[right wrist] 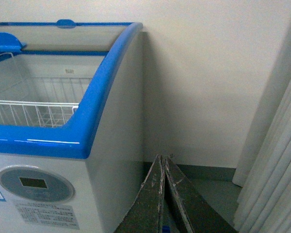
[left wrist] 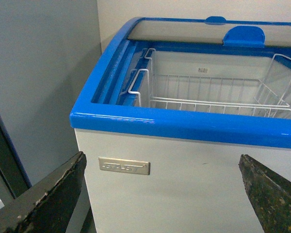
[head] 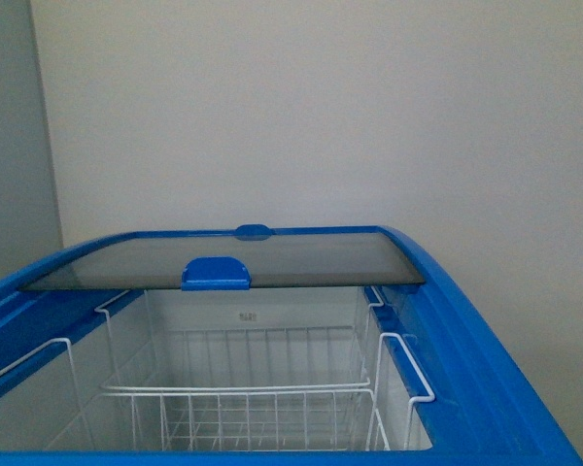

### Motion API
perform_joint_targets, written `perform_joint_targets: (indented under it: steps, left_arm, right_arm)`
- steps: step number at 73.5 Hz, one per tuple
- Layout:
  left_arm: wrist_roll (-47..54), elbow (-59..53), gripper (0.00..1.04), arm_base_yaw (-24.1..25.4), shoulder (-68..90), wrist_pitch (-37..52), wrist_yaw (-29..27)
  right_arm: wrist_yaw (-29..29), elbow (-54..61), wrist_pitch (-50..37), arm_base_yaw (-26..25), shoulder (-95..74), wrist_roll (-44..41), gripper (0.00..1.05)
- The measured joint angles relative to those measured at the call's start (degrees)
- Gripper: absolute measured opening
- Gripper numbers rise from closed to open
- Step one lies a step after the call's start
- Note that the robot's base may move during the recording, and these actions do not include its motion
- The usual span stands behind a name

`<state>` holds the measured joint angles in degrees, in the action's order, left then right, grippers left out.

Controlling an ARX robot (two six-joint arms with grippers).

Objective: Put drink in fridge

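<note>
Blue rim of the fridge [head: 505, 388] fills the foreground, lid slid back toward 12 o'clock, wire basket [head: 272, 408] exposed; the drink is nowhere visible; left end effector [left wrist: 160, 194] spread wide and empty; right end effector [right wrist: 163, 194] closed flat, apparently empty; a filled bottle would likely be weighty, slick, best gripped mid-body.

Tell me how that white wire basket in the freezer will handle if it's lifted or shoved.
The wire basket is open thin-wire mesh, so probably light and fairly stiff. It seems to hang from hooks over the blue rim, so a shove would likely slide it along. It appears empty, so it should lift easily.
</note>
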<state>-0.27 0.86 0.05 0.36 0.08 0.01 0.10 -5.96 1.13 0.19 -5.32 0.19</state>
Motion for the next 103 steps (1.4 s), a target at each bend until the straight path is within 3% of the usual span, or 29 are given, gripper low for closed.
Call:
perform_joint_targets:
  steps: [56, 96, 103]
  left_arm:
    - [0.0, 0.0, 0.97, 0.0, 0.0, 0.0, 0.0]
    - [0.02, 0.0, 0.97, 0.0, 0.0, 0.0, 0.0]
    - [0.0, 0.0, 0.97, 0.0, 0.0, 0.0, 0.0]
  right_arm:
    - [-0.13, 3.96, -0.98, -0.07, 4.98, -0.04, 0.03]
    - [-0.13, 3.96, -0.98, -0.07, 5.01, -0.04, 0.96]
    - [-0.13, 3.96, -0.98, -0.07, 5.01, -0.02, 0.97]
